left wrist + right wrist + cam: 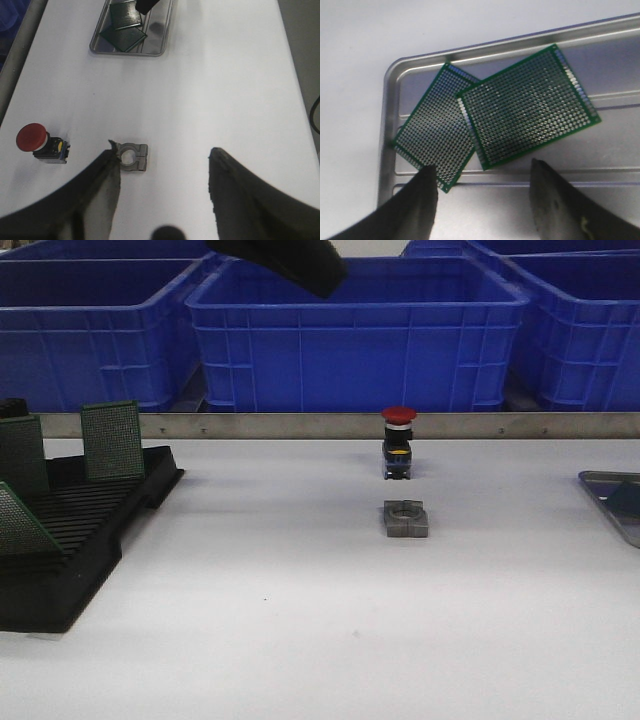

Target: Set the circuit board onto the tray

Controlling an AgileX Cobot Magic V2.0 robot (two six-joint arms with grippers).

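The silver-grey tray fills the right wrist view, and two green circuit boards lie flat in it. One board overlaps the other. My right gripper is open and empty just above the tray floor, beside the boards' near corners. The tray also shows far off in the left wrist view, and its corner shows at the right edge of the front view. My left gripper is open and empty, high over the table. Three more boards stand in a black slotted rack.
A grey clamp block and a red push button sit mid-table, and both show in the left wrist view, block and button. Blue crates stand behind a metal rail. A black arm part hangs at the top.
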